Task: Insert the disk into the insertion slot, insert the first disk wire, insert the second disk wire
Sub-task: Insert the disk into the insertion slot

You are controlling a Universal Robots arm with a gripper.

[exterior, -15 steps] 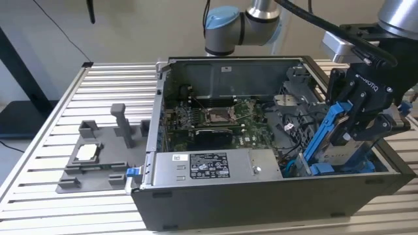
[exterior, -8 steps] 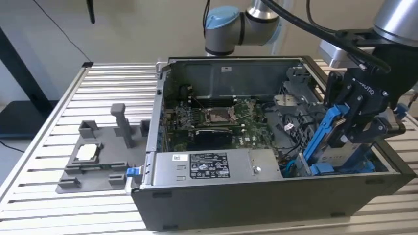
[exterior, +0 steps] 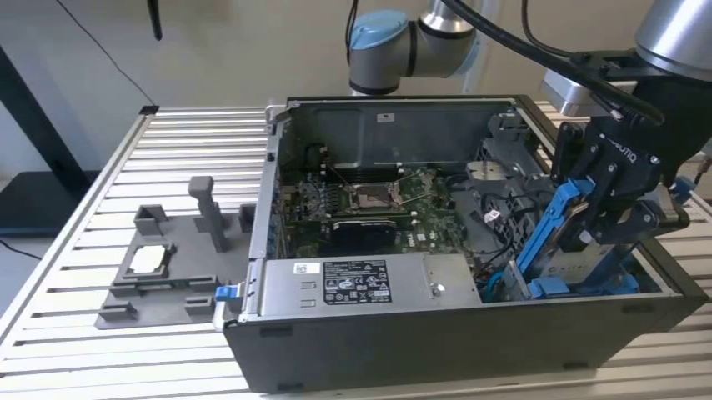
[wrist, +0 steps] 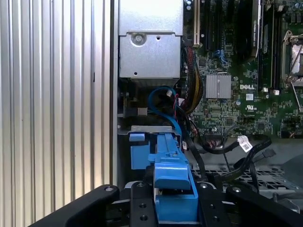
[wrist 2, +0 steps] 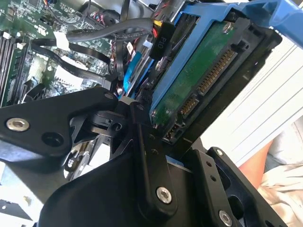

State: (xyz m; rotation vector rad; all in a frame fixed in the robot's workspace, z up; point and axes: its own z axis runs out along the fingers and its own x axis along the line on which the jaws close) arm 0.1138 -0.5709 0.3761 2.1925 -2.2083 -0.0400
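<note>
Clamping the disk (exterior: 553,221) by its blue carrier, the gripper (exterior: 601,229) holds it on edge, tilted, over the case (exterior: 445,350) corner at the exterior view's right; its lower end is at the slot (exterior: 559,289) mouth, beside blue pieces; black and blue cables (wrist 2: 113,28) crowd close by; motherboard (exterior: 428,196) and grey box (exterior: 445,279) lie further in.
</note>
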